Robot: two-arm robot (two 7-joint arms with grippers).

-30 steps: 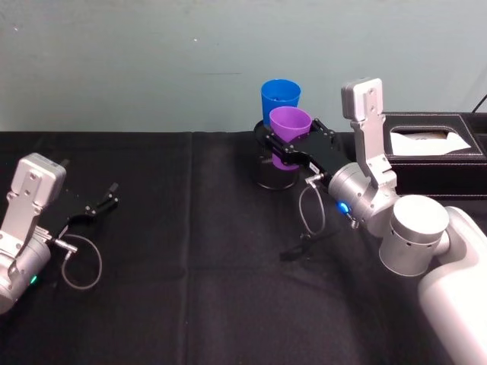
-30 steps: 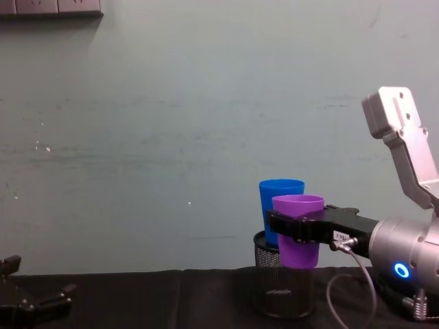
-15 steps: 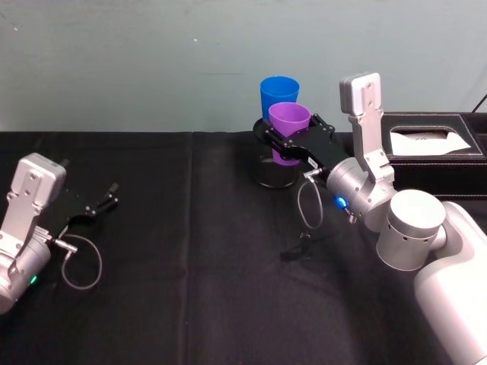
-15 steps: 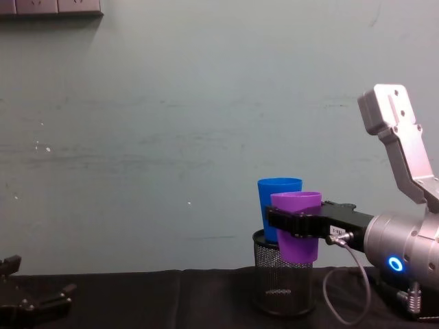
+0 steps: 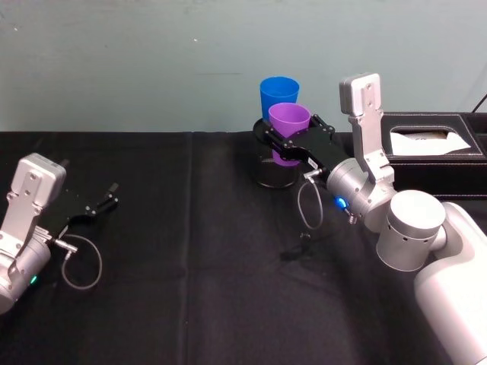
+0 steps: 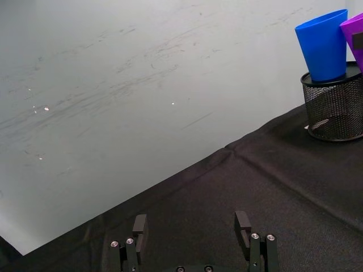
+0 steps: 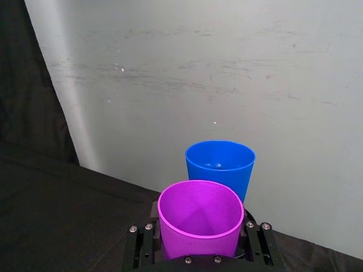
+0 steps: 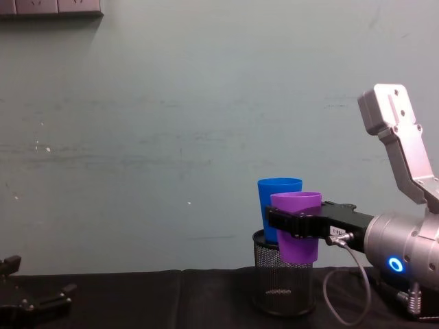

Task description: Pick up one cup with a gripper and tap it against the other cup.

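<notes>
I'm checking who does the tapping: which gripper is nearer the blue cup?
Right. The right gripper holds the purple cup right beside the blue cup; the left gripper sits open, far off at the left of the table.

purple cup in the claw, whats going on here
The right gripper is shut on the purple cup and holds it upright, up off the black table. It is right beside the blue cup, which stands in a black mesh pen holder. Whether the two cups touch cannot be told. The left gripper sits open, low at the table's left side.
</notes>
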